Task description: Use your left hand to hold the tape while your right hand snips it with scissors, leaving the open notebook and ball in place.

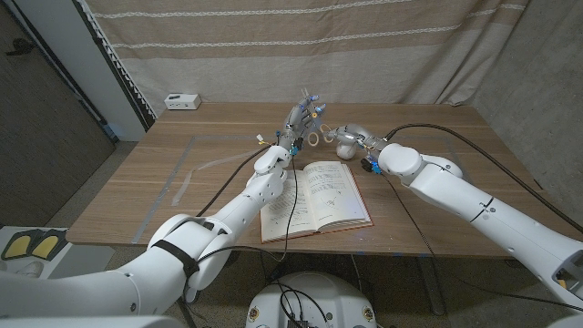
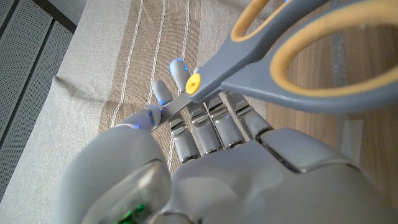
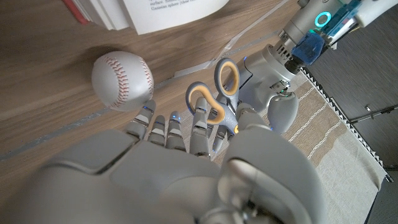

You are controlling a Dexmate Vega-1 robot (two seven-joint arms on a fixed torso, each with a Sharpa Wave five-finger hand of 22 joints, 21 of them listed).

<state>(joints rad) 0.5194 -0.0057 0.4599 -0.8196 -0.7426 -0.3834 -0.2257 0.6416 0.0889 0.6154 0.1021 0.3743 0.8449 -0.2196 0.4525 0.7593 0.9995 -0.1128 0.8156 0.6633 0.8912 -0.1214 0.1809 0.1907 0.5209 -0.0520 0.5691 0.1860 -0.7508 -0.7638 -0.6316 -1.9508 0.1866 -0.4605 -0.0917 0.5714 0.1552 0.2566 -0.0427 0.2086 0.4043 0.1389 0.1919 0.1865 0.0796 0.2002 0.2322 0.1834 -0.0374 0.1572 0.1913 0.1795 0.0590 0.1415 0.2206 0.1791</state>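
A pale strip of tape (image 1: 185,170) lies flat on the wooden counter (image 1: 118,205), well left of both hands. The left hand (image 1: 293,123) is raised beyond the open notebook (image 1: 319,196), its fingers (image 2: 163,93) pinching the blades of the grey-and-orange scissors (image 2: 280,56). The right hand (image 3: 186,162) reaches its fingers (image 3: 200,121) up to the scissor handles; whether they are grasping cannot be told. A baseball (image 3: 122,81) rests on the counter near the notebook.

Some legible text on notebook (image 1: 317,199)
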